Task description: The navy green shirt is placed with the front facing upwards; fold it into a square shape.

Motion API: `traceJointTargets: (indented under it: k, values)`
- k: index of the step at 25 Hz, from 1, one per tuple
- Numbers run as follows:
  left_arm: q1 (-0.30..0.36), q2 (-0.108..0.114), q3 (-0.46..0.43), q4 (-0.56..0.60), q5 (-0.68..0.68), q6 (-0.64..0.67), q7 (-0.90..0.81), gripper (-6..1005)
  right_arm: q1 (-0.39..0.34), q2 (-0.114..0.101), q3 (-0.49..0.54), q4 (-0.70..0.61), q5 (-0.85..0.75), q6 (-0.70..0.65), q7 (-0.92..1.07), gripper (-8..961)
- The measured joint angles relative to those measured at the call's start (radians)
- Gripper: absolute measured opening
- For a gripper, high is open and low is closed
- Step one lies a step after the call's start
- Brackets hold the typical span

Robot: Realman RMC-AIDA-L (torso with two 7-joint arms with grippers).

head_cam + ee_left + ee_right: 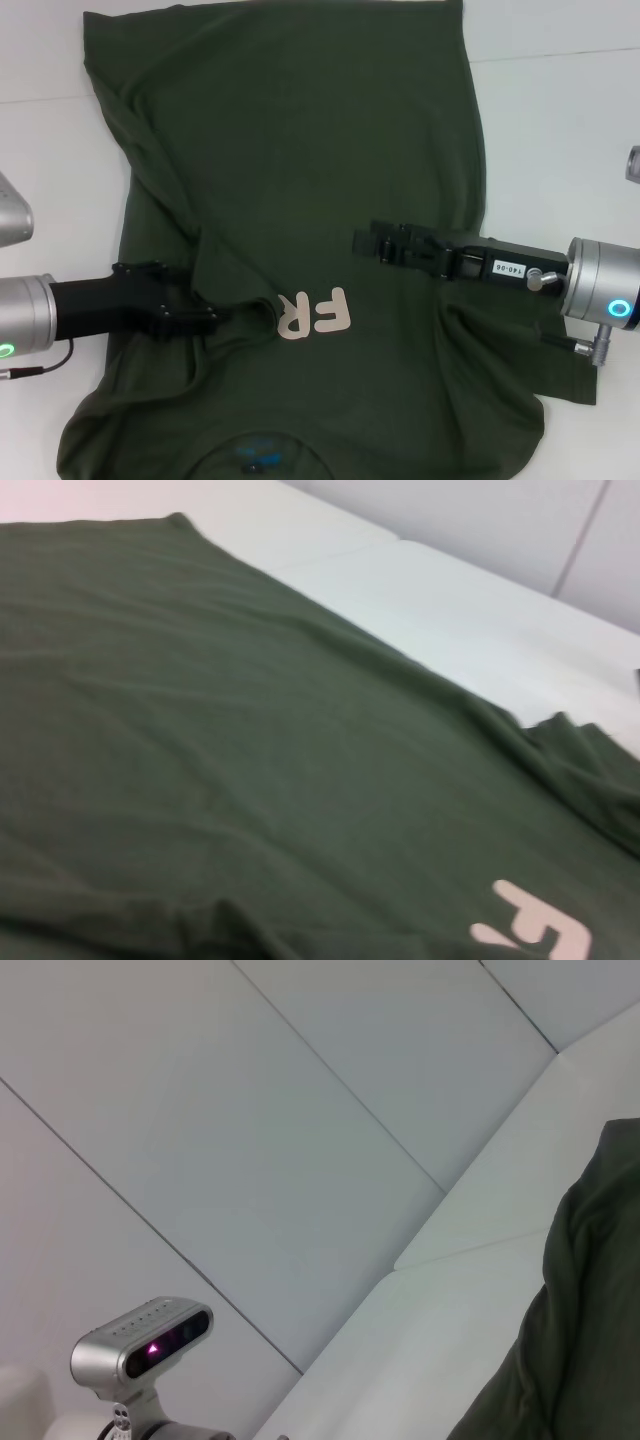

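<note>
The navy green shirt (300, 150) lies spread on the white table (560, 130), neck towards me, with its blue neck label (255, 455) at the near edge. Its left side is folded inwards over the chest, so only the pale letters "FR" (315, 313) show. My left gripper (208, 318) sits at the edge of that fold, open at the cloth, which bunches at its tip. My right gripper (362, 242) hovers over the shirt's right half. The left wrist view shows green cloth (250, 730) and part of the lettering (535, 930).
White table surface shows at the left, right and far side of the shirt. The right wrist view looks up at a white panelled wall, a silver camera unit (140, 1345) with a pink light, and a shirt edge (590, 1290).
</note>
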Motion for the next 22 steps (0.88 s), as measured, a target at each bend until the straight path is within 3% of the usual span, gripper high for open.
traceJointTargets:
  k: [22]
  values:
    - [-0.008, 0.005, 0.055, 0.010, 0.011, 0.007, -0.102, 875, 0.003, 0.000, 0.006, -0.001, 0.000, 0.000, 0.005, 748]
